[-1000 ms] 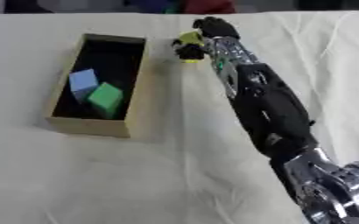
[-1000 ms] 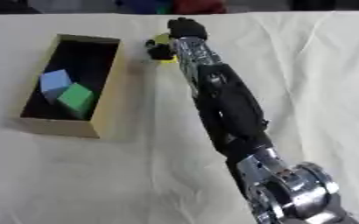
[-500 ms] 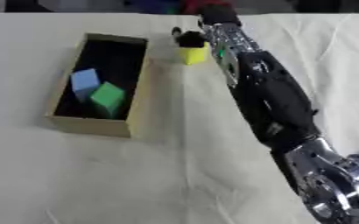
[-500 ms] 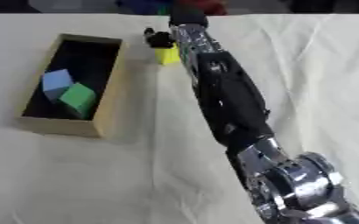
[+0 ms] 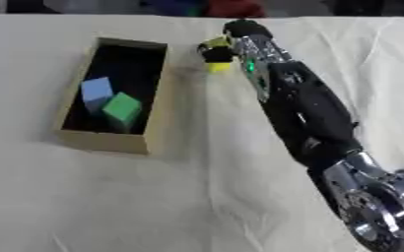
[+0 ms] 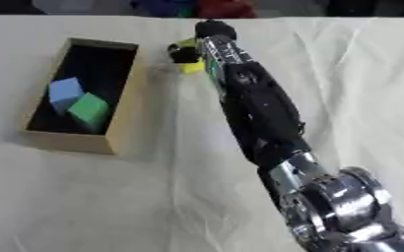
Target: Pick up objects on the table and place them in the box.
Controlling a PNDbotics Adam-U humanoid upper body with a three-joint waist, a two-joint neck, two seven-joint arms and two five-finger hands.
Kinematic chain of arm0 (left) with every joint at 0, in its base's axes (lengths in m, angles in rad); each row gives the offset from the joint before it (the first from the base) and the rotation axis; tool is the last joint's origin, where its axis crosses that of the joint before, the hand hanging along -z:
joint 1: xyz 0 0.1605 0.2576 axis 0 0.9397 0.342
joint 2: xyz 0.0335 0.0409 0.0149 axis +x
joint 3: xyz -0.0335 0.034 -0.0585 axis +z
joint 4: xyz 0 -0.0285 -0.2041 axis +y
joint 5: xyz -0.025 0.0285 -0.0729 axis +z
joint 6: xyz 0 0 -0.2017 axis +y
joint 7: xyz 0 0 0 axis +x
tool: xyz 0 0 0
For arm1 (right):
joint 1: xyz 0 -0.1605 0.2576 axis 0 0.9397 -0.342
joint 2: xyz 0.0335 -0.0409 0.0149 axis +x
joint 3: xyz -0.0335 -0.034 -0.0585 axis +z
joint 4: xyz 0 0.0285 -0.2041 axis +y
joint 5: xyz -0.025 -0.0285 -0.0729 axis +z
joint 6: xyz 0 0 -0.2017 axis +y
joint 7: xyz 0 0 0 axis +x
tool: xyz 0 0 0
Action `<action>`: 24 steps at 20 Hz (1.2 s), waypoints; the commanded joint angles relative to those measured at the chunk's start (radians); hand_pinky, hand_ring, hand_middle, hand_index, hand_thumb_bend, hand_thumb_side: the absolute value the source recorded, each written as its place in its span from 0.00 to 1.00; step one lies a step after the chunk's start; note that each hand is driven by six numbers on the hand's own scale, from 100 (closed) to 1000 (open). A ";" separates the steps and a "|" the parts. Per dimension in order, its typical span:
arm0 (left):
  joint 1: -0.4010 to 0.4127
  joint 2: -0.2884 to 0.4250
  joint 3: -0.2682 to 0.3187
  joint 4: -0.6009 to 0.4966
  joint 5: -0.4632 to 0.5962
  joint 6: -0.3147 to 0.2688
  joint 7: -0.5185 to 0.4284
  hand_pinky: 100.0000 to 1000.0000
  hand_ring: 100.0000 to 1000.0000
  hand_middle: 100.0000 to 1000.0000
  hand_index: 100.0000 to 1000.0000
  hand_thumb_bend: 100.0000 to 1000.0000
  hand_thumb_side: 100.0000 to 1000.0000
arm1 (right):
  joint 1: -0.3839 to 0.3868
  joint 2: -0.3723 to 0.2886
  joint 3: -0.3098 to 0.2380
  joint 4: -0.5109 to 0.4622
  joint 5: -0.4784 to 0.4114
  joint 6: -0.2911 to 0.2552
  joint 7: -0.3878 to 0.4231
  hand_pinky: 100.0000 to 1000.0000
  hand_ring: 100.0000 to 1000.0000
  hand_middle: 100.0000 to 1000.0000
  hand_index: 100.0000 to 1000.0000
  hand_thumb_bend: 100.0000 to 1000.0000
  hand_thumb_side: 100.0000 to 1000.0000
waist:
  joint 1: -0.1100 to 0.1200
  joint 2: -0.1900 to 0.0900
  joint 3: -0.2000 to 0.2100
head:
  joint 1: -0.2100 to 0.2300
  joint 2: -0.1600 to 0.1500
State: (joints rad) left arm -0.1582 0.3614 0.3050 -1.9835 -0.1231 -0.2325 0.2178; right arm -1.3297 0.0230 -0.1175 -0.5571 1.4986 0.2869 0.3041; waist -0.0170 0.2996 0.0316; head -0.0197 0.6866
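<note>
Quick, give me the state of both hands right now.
Left hand: not in view.
Right hand: fingers curled round the yellow block, beside the box, outside its far right corner.

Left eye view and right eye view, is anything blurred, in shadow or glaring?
Left eye view: the forearm and right hand on the yellow block look soft; the wooden box has a dark interior, though the blue cube and green cube read clearly. Right eye view: the near silver joint is smeared; no glare.
</note>
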 commanded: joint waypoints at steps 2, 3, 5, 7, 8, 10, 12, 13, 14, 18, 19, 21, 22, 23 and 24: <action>-0.004 0.026 0.002 -0.016 -0.003 0.001 -0.004 0.70 0.57 0.71 0.76 0.00 0.72 | -0.014 -0.016 -0.007 -0.011 -0.001 0.008 0.000 0.86 0.93 0.69 0.94 0.16 0.90 | 0.008 -0.022 0.001 | -0.001 0.003; -0.005 0.026 0.002 -0.016 -0.003 0.001 -0.004 0.70 0.57 0.71 0.76 0.00 0.72 | -0.010 -0.016 -0.008 -0.012 -0.004 0.009 0.000 0.86 0.93 0.69 0.93 0.15 0.91 | 0.008 -0.021 0.001 | -0.002 0.002; -0.005 0.025 0.003 -0.016 -0.004 0.002 -0.004 0.70 0.57 0.71 0.76 0.00 0.72 | -0.003 -0.019 -0.007 -0.011 -0.010 0.011 -0.001 0.86 0.93 0.69 0.93 0.15 0.91 | 0.008 -0.020 0.002 | -0.003 0.000; -0.005 0.024 0.003 -0.016 -0.004 0.002 -0.004 0.70 0.57 0.71 0.76 0.00 0.72 | 0.003 -0.020 -0.006 -0.010 -0.014 0.015 -0.004 0.86 0.92 0.66 0.92 0.14 0.91 | 0.009 -0.017 0.004 | -0.004 -0.001; -0.005 0.023 0.003 -0.016 -0.004 0.002 -0.004 0.70 0.57 0.71 0.76 0.00 0.72 | 0.005 -0.020 -0.005 -0.010 -0.016 0.017 -0.006 0.85 0.92 0.65 0.91 0.12 0.90 | 0.009 -0.017 0.005 | -0.005 -0.001; -0.006 0.023 0.003 -0.016 -0.004 0.001 -0.004 0.70 0.57 0.71 0.76 0.00 0.72 | 0.008 -0.019 -0.005 -0.009 -0.020 0.020 -0.011 0.84 0.91 0.63 0.90 0.11 0.90 | 0.009 -0.015 0.007 | -0.006 -0.002; -0.006 0.023 0.003 -0.016 -0.004 0.001 -0.004 0.70 0.57 0.71 0.76 0.00 0.72 | 0.009 -0.018 -0.004 -0.011 -0.024 0.020 -0.019 0.82 0.89 0.56 0.84 0.03 0.86 | 0.010 -0.015 0.008 | -0.008 -0.002; -0.007 0.023 0.002 -0.016 -0.003 0.001 -0.005 0.70 0.57 0.71 0.76 0.00 0.72 | 0.009 -0.018 -0.003 -0.012 -0.027 0.020 -0.025 0.81 0.88 0.55 0.82 0.01 0.84 | 0.010 -0.015 0.008 | -0.009 -0.002; -0.007 0.023 0.002 -0.016 -0.003 0.001 -0.005 0.70 0.57 0.71 0.76 0.00 0.72 | 0.009 -0.017 -0.003 -0.012 -0.028 0.022 -0.031 0.81 0.87 0.54 0.81 0.00 0.83 | 0.010 -0.015 0.008 | -0.010 -0.003; -0.007 0.022 0.002 -0.016 -0.002 0.002 -0.005 0.70 0.57 0.71 0.76 0.00 0.72 | 0.010 -0.015 -0.003 -0.013 -0.040 0.027 -0.052 0.77 0.83 0.47 0.72 0.00 0.69 | 0.010 -0.016 0.009 | -0.012 -0.002; -0.007 0.022 0.002 -0.016 -0.002 0.002 -0.006 0.70 0.57 0.71 0.76 0.00 0.72 | 0.011 -0.015 -0.002 -0.013 -0.044 0.026 -0.056 0.76 0.82 0.46 0.71 0.00 0.65 | 0.010 -0.016 0.009 | -0.013 -0.002; -0.006 0.022 0.003 -0.016 -0.002 0.002 -0.006 0.70 0.57 0.71 0.76 0.00 0.72 | 0.012 -0.015 -0.001 -0.014 -0.053 0.026 -0.066 0.74 0.80 0.44 0.69 0.00 0.54 | 0.010 -0.017 0.010 | -0.013 -0.002; -0.006 0.022 0.003 -0.016 -0.002 0.002 -0.005 0.70 0.57 0.71 0.76 0.00 0.72 | 0.012 -0.014 -0.002 -0.017 -0.060 0.028 -0.072 0.74 0.79 0.43 0.68 0.00 0.52 | 0.011 -0.018 0.010 | -0.013 -0.002; -0.006 0.022 0.003 -0.016 -0.001 0.002 -0.005 0.70 0.57 0.71 0.76 0.00 0.72 | 0.012 -0.014 -0.003 -0.022 -0.067 0.030 -0.079 0.73 0.78 0.42 0.66 0.00 0.50 | 0.011 -0.019 0.010 | -0.012 -0.001; -0.005 0.023 0.003 -0.016 -0.001 0.002 -0.005 0.70 0.57 0.71 0.76 0.00 0.72 | 0.012 -0.014 -0.003 -0.028 -0.075 0.032 -0.086 0.72 0.77 0.41 0.65 0.00 0.48 | 0.011 -0.020 0.010 | -0.012 0.000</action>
State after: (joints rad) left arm -0.1583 0.3614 0.3050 -1.9835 -0.1230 -0.2294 0.2142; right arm -1.3044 0.0212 -0.1222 -0.5672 1.4337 0.3151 0.2279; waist -0.0139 0.3007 0.0414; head -0.0298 0.6864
